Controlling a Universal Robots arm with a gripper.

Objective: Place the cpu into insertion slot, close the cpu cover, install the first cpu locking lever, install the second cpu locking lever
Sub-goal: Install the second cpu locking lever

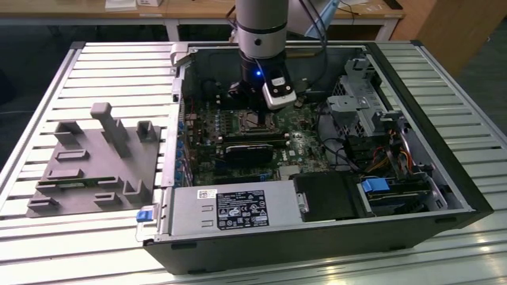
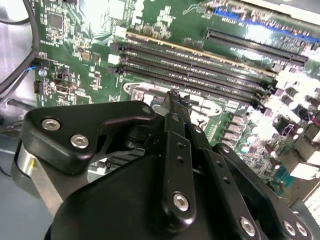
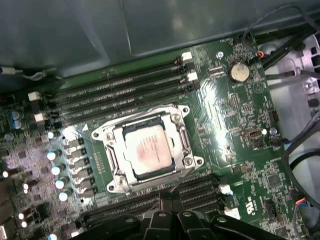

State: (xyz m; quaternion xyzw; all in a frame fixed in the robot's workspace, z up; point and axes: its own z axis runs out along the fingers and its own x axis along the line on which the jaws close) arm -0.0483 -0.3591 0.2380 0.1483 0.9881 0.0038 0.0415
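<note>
In the first wrist view the cpu [image 3: 150,150], a small square chip with a silver-grey top, lies flat in the insertion slot [image 1: 252,122] on the green motherboard. The cpu cover [image 3: 116,152], a silvery frame, lies down around it, and the chip shows through its window. My gripper [image 2: 175,96] hangs over the board inside the open computer case. Its fingers are shut together with nothing seen between them. Their dark tips [image 3: 167,204] stand just off the socket's edge, on the side toward a bank of memory slots.
Long black memory slots [image 2: 210,75] flank the socket on two sides. A coin cell [image 3: 238,72] and cables [image 3: 295,145] sit beyond it. The case holds a grey power supply [image 1: 230,208], a black block [image 1: 249,151] and a drive cage [image 1: 357,107]. A grey fixture [image 1: 95,160] lies at the exterior view's left.
</note>
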